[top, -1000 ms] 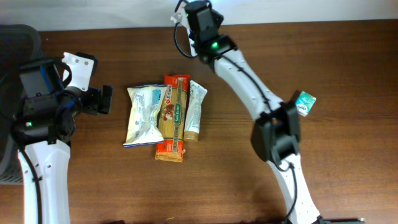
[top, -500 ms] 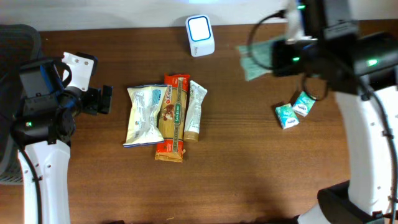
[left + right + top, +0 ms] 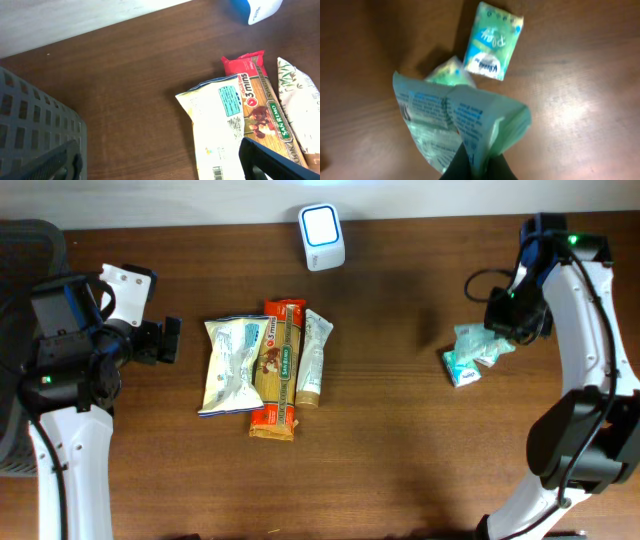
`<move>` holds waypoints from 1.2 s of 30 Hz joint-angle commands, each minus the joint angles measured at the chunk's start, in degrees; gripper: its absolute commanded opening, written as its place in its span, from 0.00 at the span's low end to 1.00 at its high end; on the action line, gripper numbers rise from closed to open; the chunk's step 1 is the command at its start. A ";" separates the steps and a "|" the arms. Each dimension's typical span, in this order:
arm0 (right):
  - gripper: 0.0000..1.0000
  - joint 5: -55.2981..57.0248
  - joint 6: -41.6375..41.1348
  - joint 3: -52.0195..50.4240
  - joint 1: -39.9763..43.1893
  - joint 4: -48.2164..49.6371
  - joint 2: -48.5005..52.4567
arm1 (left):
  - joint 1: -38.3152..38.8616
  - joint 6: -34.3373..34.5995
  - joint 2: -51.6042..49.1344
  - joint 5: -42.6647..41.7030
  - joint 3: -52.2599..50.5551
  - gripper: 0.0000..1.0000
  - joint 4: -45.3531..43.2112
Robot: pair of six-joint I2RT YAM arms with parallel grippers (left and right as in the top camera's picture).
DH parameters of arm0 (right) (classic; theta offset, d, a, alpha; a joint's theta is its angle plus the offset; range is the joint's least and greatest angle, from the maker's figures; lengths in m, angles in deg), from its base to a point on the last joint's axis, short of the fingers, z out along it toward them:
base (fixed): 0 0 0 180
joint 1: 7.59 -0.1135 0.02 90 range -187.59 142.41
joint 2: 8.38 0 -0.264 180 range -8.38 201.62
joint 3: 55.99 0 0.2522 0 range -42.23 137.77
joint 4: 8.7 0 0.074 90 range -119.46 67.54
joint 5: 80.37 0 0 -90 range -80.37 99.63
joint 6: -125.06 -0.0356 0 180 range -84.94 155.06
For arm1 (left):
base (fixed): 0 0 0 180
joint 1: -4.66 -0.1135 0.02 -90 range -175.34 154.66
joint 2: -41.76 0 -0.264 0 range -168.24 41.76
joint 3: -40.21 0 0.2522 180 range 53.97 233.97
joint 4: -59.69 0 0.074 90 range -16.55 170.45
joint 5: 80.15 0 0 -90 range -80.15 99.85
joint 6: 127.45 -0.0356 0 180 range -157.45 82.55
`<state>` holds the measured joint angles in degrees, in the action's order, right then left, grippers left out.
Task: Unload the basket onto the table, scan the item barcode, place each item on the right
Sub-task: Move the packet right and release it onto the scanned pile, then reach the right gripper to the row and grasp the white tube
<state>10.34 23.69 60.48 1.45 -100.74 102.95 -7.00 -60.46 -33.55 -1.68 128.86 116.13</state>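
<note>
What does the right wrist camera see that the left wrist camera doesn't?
Only the right wrist view: the right claw pinching a crinkly green packet above two small green packs. Only the left wrist view: a cream snack bag, a red pasta pack, the blue-and-white scanner and a grey basket. Both: the brown wooden table.

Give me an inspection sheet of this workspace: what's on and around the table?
Surface: brown wooden table, no spills seen.
Job's things: scanner at the far edge; green pouch, gripped.
Clutter: cream bag, red packet, white tube side by side; two small green packs.
End effectors: left end effector open, empty; right end effector shut on the green pouch.
Cables: black cable by the right arm.
Surroundings: grey mesh basket at left.
</note>
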 commanded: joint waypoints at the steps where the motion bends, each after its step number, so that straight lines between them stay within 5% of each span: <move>1: 0.04 -0.52 2.58 -5.35 1.62 4.61 -0.26 | -0.13 -0.90 0.66 0.02 0.15 0.99 -0.04; 2: 0.07 -0.52 2.54 -6.49 2.05 6.21 -0.24 | -0.13 -0.90 0.66 0.02 0.15 0.99 -0.04; 3: 0.27 -0.55 2.54 -7.32 2.29 7.63 -0.24 | -0.13 -0.92 0.66 0.02 0.15 0.99 0.07; 4: 0.62 -0.50 2.56 -7.58 2.29 8.26 -0.24 | -0.13 -0.90 0.66 0.02 0.15 0.99 0.09; 5: 0.78 -0.37 2.54 -7.56 2.29 8.59 -0.24 | -0.13 -0.90 0.66 0.00 0.15 0.99 0.11; 6: 0.82 -0.04 2.54 -7.52 2.29 8.83 -0.26 | -0.13 -0.90 0.66 0.02 0.15 0.99 0.11; 12: 0.76 -2.29 2.84 3.19 1.64 2.38 -0.33 | -0.13 -0.90 0.66 0.02 0.15 0.99 0.33; 16: 0.76 -20.06 5.38 8.94 -3.21 0.85 -0.33 | -0.13 -0.90 0.66 0.00 0.15 0.99 0.33; 26: 0.76 -24.02 -10.36 -10.34 -29.99 24.17 -0.15 | -0.13 -0.92 0.66 0.02 0.15 0.99 0.33; 36: 0.70 -20.06 -23.98 -28.30 -38.10 48.96 0.07 | -0.13 -0.90 0.66 0.02 0.15 0.99 0.33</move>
<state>-13.37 3.84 34.39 -35.31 -53.44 103.34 -7.00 -60.48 -33.55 -1.68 128.86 116.56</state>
